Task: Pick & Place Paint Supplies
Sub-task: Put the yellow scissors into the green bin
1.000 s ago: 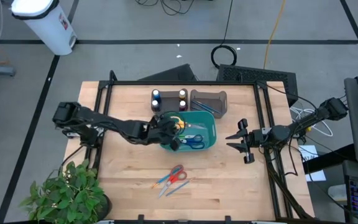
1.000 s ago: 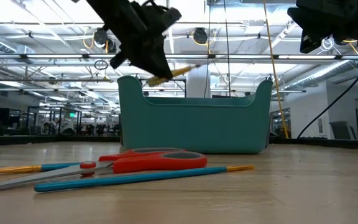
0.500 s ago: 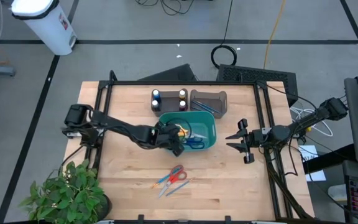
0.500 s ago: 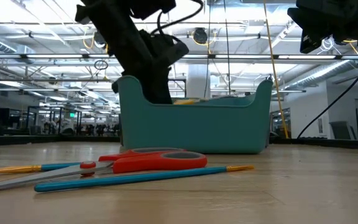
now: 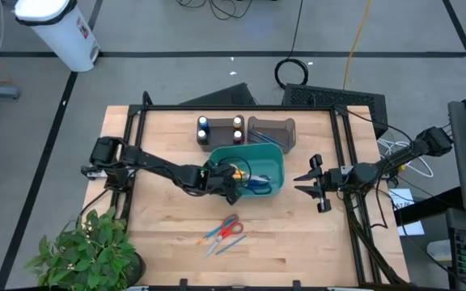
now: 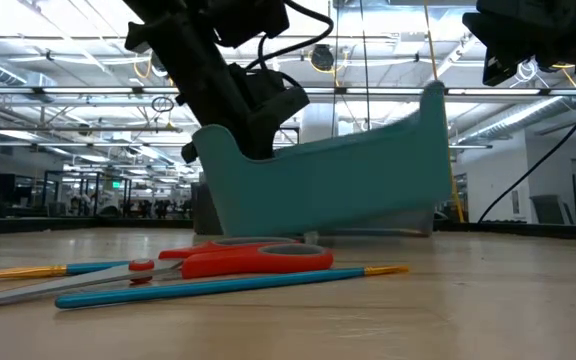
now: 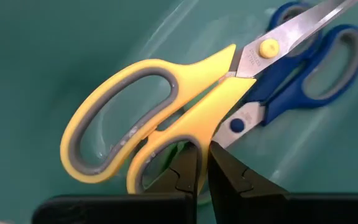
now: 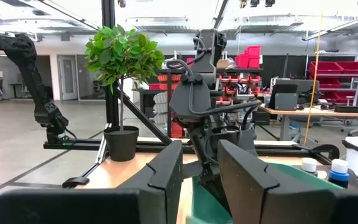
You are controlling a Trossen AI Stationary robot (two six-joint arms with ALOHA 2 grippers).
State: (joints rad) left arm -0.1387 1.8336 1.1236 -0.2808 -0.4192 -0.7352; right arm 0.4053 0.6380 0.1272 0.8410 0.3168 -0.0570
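while the closed left tool grips yellow scissors, paintbrushes lie nearby.

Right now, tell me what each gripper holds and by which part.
The left gripper is shut on the yellow scissors, pinching a handle loop's rim, inside the teal bin. The right gripper holds nothing.
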